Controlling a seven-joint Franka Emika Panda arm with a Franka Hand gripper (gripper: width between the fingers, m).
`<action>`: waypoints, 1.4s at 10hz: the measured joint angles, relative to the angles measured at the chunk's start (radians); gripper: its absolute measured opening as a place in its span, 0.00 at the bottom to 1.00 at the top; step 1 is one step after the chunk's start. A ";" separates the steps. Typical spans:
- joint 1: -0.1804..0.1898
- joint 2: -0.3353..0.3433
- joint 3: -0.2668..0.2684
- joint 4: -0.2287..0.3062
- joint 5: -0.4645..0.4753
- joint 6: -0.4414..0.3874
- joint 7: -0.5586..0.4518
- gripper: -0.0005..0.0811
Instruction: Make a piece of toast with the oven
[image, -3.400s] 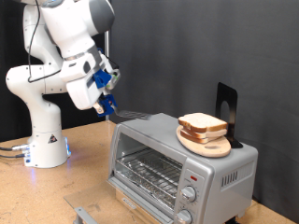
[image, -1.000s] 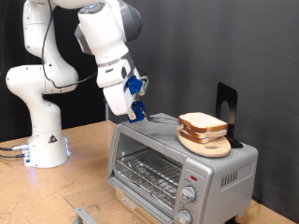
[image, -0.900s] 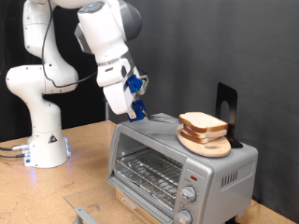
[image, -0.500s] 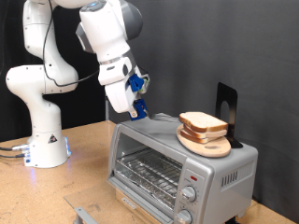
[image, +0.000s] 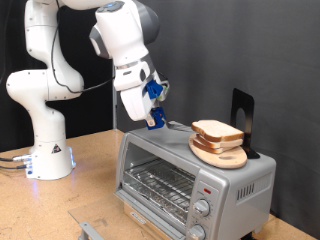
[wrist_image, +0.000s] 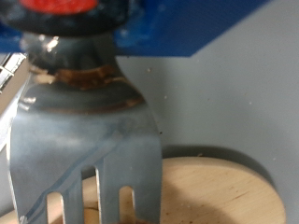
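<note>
- Exterior view: the tool (image: 153, 117), a blue-fingered end piece on the white arm, hangs above the top panel of the small boxy silver-grey metal toaster oven (image: 190, 177), near that panel's end toward the exterior view's left; a dark flat implement projects from the tool toward the exterior view's right, clenched in the fingers.
- Exterior view: a stack of flat, pale tan slices of bread with darker brown crust (image: 216, 132) lies on a round wooden board (image: 222, 153); the board rests on the oven's top panel, toward the exterior view's right; the stack is apart from the tool and slightly lower.
- Exterior view: the governing relation is that the stack lies to the exterior view's right of the tool, along the length of the oven top; the projecting implement points roughly that way.
- Exterior view: the oven door is open, folded down, with the wire rack visible inside; two round knobs sit at the lower corner on the exterior view's right; the oven stands on a wooden bench (image: 90, 170); a black upright plate (image: 243, 115) stands behind the board.
- Wrist view: a metal fork-like blade (wrist_image: 89, 131) with slotted tines fills the frame, its neck seated under a blue and red mounting; the blue part is the tool's fingers, which hold the blade.
- Wrist view: the board's pale wooden surface (wrist_image: 220, 191) lies just beyond the tine tips; the bread is not clearly distinguishable here.
</note>
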 joint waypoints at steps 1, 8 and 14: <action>0.000 0.018 0.005 0.015 -0.016 0.001 0.026 0.61; 0.000 0.146 0.032 0.127 -0.107 0.029 0.116 0.61; 0.005 0.150 0.062 0.123 -0.111 0.042 0.070 0.61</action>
